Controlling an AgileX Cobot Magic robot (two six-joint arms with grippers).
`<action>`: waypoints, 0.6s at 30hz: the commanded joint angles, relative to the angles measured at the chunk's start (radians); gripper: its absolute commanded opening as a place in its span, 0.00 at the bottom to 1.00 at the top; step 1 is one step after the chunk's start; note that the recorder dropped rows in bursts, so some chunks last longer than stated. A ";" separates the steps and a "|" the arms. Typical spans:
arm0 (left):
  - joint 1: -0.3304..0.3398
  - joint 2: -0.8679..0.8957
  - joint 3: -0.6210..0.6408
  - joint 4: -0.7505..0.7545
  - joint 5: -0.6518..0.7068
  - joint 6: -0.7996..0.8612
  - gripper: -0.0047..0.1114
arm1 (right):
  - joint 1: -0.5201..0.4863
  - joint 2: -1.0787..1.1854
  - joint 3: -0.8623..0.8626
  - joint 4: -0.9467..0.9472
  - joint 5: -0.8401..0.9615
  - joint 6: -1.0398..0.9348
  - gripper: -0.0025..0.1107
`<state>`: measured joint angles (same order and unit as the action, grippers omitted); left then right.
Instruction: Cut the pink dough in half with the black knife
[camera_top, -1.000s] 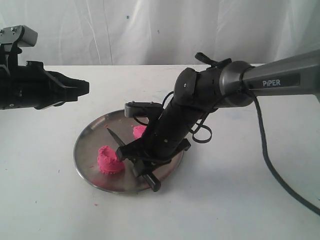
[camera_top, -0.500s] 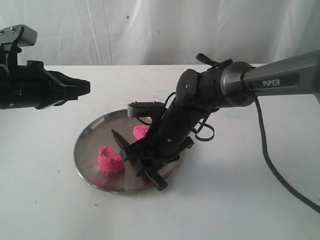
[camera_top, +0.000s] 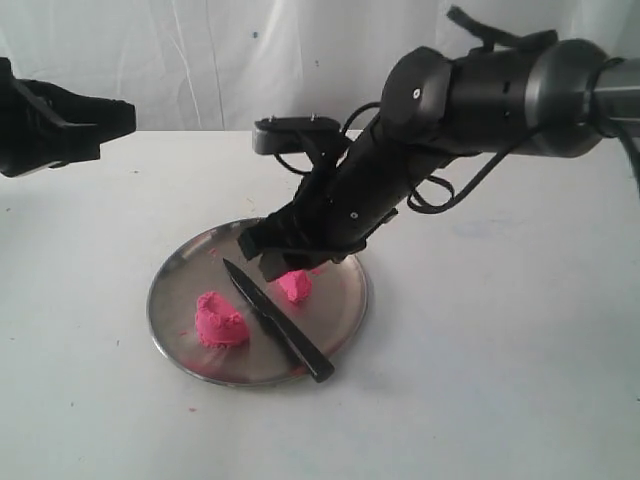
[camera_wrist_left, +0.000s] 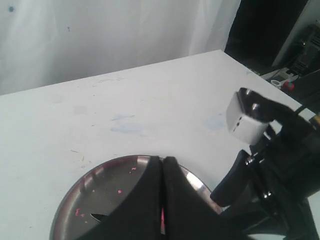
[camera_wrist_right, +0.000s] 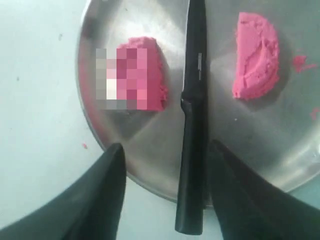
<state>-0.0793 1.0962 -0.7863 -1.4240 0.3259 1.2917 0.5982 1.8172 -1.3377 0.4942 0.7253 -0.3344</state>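
Note:
Two lumps of pink dough lie apart on the steel plate (camera_top: 160, 300): one (camera_top: 220, 322) at the front left, the other (camera_top: 295, 286) near the middle. Between them rests the black knife (camera_top: 275, 320), flat and free, its handle end overhanging the plate's front rim. My right gripper (camera_top: 272, 255) hovers open above the plate's middle, holding nothing. In the right wrist view the knife (camera_wrist_right: 195, 100) runs between the two lumps (camera_wrist_right: 150, 75) (camera_wrist_right: 256, 55) and the spread fingers (camera_wrist_right: 112, 170). My left gripper (camera_top: 120, 115) hangs shut at the far left, well off the plate.
The plate (camera_wrist_left: 100, 185) carries small pink crumbs (camera_wrist_left: 120, 190). White tabletop (camera_top: 480, 380) surrounds it, with a white curtain (camera_top: 250, 60) behind. The right arm's cable (camera_top: 420, 190) loops beyond the plate's far right side.
The right gripper has let go of the knife and risen above the plate. The knife now lies flat between the lumps. The left gripper has drawn back to the left.

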 joint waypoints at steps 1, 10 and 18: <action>-0.004 -0.096 0.006 0.149 0.010 -0.168 0.04 | -0.012 -0.099 0.003 -0.005 0.011 0.001 0.43; -0.004 -0.189 0.006 0.222 0.073 -0.246 0.04 | -0.012 -0.306 0.081 -0.005 -0.086 0.049 0.24; -0.004 -0.189 0.006 0.222 0.115 -0.246 0.04 | -0.012 -0.468 0.267 -0.013 -0.270 0.049 0.03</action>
<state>-0.0793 0.9154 -0.7863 -1.1979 0.4230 1.0534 0.5982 1.4031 -1.1247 0.4901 0.5277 -0.2898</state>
